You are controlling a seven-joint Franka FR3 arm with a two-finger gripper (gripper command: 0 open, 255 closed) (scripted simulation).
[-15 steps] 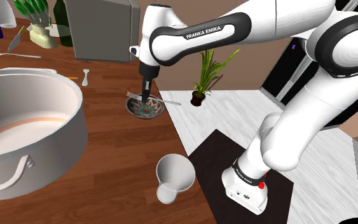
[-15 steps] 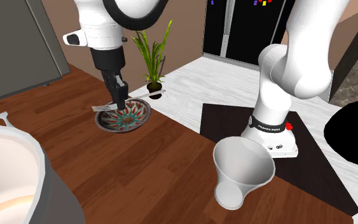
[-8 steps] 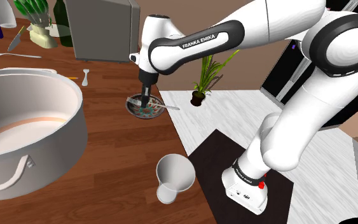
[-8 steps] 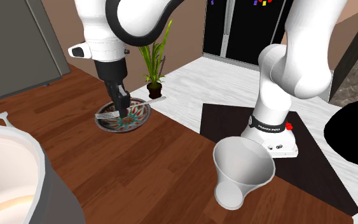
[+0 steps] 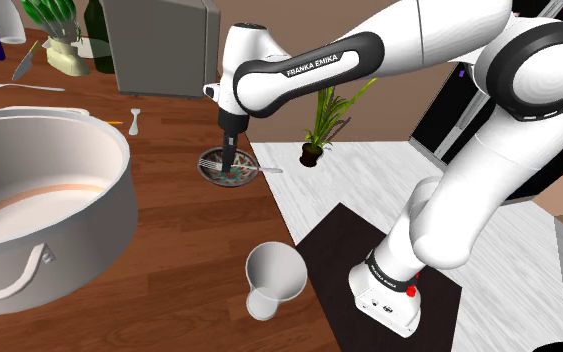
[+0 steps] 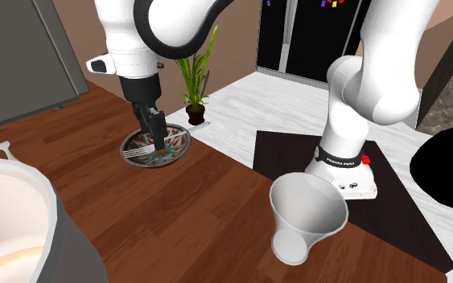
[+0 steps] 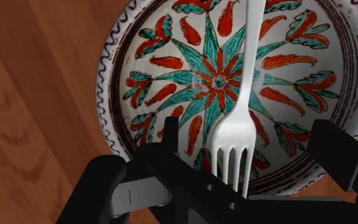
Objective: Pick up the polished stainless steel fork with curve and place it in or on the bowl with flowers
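On the shoulder view's left stands a big round grey pot (image 5: 29, 200) with smooth walls. It sits on a brown wooden table (image 5: 169, 230). Next comes the bowl (image 5: 209, 168), round and shallow. Inside it is painted with red and green flower petals around a star, and a dark wavy line runs along its rim. The fork (image 7: 238, 121) lies in the bowl. It is shiny and silver-white, with four thin points and a long thin handle that bends a little. The end of the handle sticks out over the bowl's rim toward the shoulder view's right. The black gripper (image 5: 229, 168) hangs straight down over the bowl. Its fingers (image 7: 339, 156) stand wide apart with the fork between them, not touching it. Further right is a small green potted plant (image 5: 321, 115). Nearer the camera is a plain white cup (image 5: 274, 272) shaped like a cone.
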